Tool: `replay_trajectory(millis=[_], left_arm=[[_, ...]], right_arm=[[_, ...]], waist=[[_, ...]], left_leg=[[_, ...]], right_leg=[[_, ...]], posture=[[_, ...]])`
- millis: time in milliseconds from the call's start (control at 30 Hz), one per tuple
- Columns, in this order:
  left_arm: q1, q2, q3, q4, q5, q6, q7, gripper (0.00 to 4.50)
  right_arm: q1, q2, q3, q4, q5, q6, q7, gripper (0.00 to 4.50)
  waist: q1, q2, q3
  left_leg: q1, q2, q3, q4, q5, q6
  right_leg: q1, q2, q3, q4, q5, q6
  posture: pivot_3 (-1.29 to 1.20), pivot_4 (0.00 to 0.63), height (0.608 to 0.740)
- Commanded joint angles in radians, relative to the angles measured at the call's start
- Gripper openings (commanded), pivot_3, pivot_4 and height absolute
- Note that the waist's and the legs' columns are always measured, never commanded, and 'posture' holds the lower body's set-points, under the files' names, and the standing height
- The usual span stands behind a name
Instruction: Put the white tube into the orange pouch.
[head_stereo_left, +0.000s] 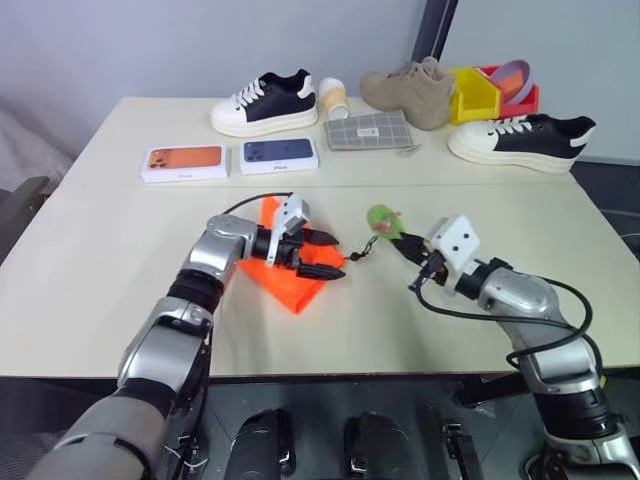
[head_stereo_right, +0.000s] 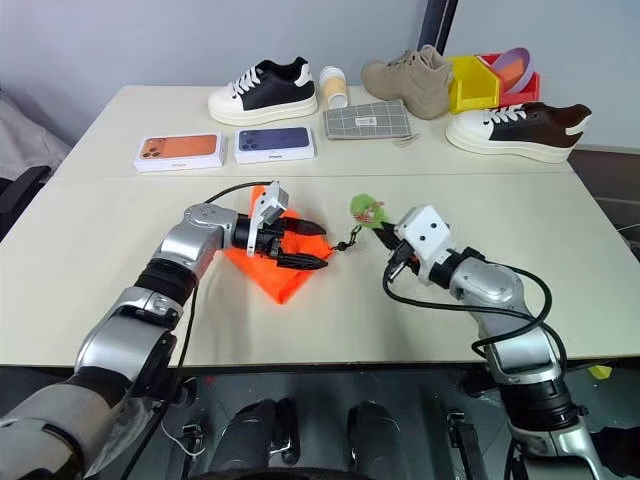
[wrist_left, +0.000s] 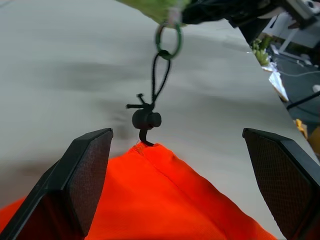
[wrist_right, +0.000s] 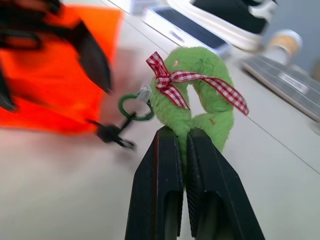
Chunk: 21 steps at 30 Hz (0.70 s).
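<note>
Nearest, the right claw (wrist_right: 182, 132) is clamped shut on the green plush tag (wrist_right: 197, 85) (red gingham bow on it), holding it just above the counter (head_stereo_left: 400, 320). My read: it pulls the tag away from the pouch's black cord.

The cord runs from the tag's green ring through a round black toggle (wrist_left: 146, 119) to the cinched corner of the orange pouch (head_stereo_left: 285, 280). The pouch lies flat on the counter near the middle, mouth end pointing toward the right arm.

The left claw (head_stereo_left: 320, 255) hangs over the pouch with its fingers spread wide, holding nothing; the pads (wrist_left: 85, 170) straddle the orange fabric at the cord end. Looks set to pinch one edge of the opening and spread it. Cannot tell if the pads touch the fabric.

The white tube cannot be picked out for certain, so where it lies cannot be told; the pouch reads as flat and not opened.

Farther back: an orange phone box (head_stereo_left: 182, 162) and a blue phone box (head_stereo_left: 279, 154), then a black-and-white sneaker (head_stereo_left: 265, 102), a small cream cylindrical thing (head_stereo_left: 334, 98), a grey checked wallet (head_stereo_left: 368, 131), a tan shoe (head_stereo_left: 410, 92), yellow and red bins (head_stereo_left: 480, 92), another sneaker (head_stereo_left: 520, 140). All well apart from the work area.
</note>
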Motion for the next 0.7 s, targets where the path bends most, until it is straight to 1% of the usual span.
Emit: replay_trajectory(millis=[33, 300, 367, 433, 700], left_arm=[[-0.002, -0.005, 0.031, -0.021, -0.005, -0.02, 0.018, 4.44], [0.022, -0.016, 0.05, -0.028, -0.001, -0.021, 0.061, 4.44], [0.028, -0.019, 0.053, -0.035, -0.003, -0.018, 0.068, 4.44], [0.034, -0.02, 0.056, -0.042, -0.005, -0.014, 0.073, 4.44], [0.058, -0.024, 0.065, -0.068, -0.015, 0.002, 0.099, 4.44]], right_arm=[[-0.005, -0.013, -0.032, -0.009, -0.014, -0.016, -0.019, 0.0], [-0.005, -0.01, -0.048, 0.023, -0.047, 0.002, -0.073, 0.0], [-0.004, -0.011, -0.054, 0.031, -0.053, 0.011, -0.087, 0.0], [-0.003, -0.012, -0.057, 0.036, -0.058, 0.017, -0.098, 0.0], [0.004, -0.006, -0.066, 0.036, -0.063, 0.02, -0.109, 0.0]], waist=[[0.0, 0.0, 0.0], [0.0, 0.0, 0.0], [0.0, 0.0, 0.0], [0.0, 0.0, 0.0], [-0.001, 0.0, 0.0]], left_leg=[[0.0, 0.0, 0.0, 0.0, 0.0, 0.0], [0.0, 0.0, 0.0, 0.0, 0.0, 0.0], [0.0, 0.0, 0.0, 0.0, 0.003, -0.005], [0.0, 0.0, 0.0, 0.0, 0.003, -0.005], [0.0, 0.0, 0.0, 0.0, 0.003, -0.005]], right_leg=[[0.0, 0.0, 0.0, 0.0, 0.0, 0.0], [0.0, 0.0, 0.0, 0.001, 0.0, 0.001], [0.0, 0.001, 0.0, 0.001, 0.001, 0.001], [0.0, 0.001, 0.0, 0.001, 0.001, 0.002], [0.0, 0.002, 0.0, 0.001, 0.001, 0.002]], posture=[[0.0, 0.15, 0.74], [0.0, 0.15, 0.74], [0.0, 0.15, 0.74], [0.0, 0.15, 0.74], [0.0, 0.15, 0.74]])
